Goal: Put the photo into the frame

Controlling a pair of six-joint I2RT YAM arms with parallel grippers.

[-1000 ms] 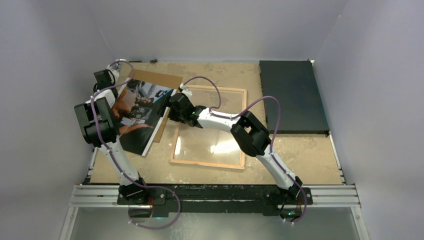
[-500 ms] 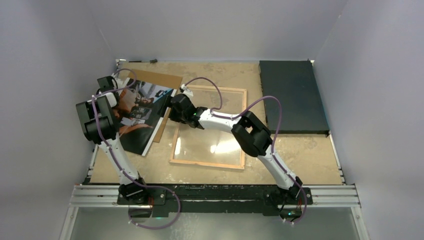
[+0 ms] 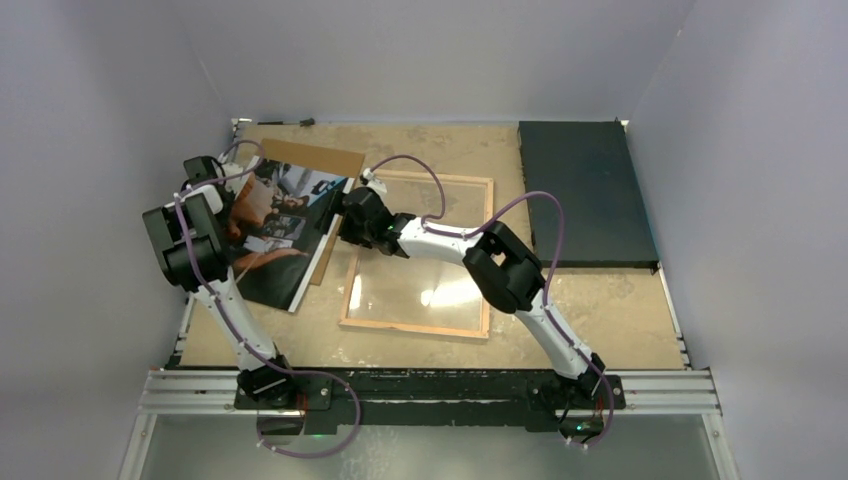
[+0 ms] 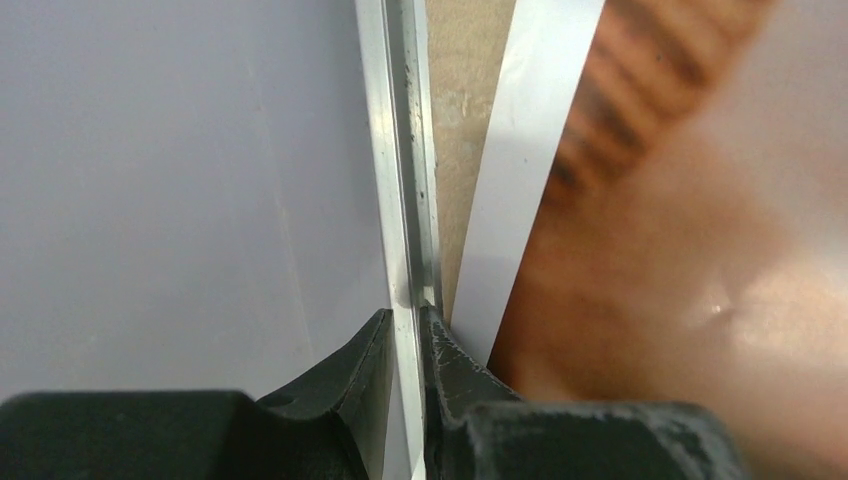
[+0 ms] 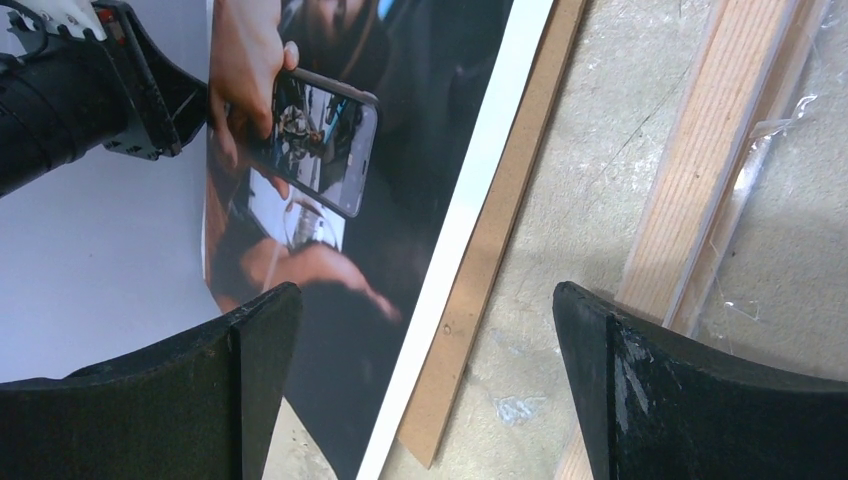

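Sandy bench [image 3: 600,310]: right tool [image 5: 425,295] gapes wide over photo [image 3: 275,230] edge beside frame [image 3: 420,326]; left tool [image 4: 405,325] nearly pinched at its border, grip unclear.

The photo [image 3: 275,225] on the left is mostly black, with orange-brown skin tones, white and pale-blue patches and a white border; close up, one orange-brown area carries dark stripes. The board [image 3: 315,158] showing beyond its far and right edges is plain brown. The frame [image 3: 415,326] in the middle is light wood, its clear pane marked by a white glare spot. The mat [image 3: 585,195] at the far right is flat black. The table [image 3: 610,310] is mottled sandy beige, edged by a silver rail [image 3: 660,385] on the near side. The arms [image 3: 430,238] are white with black joints and purple cables [image 3: 530,200]. The walls [image 3: 430,60] are pale lilac-grey.
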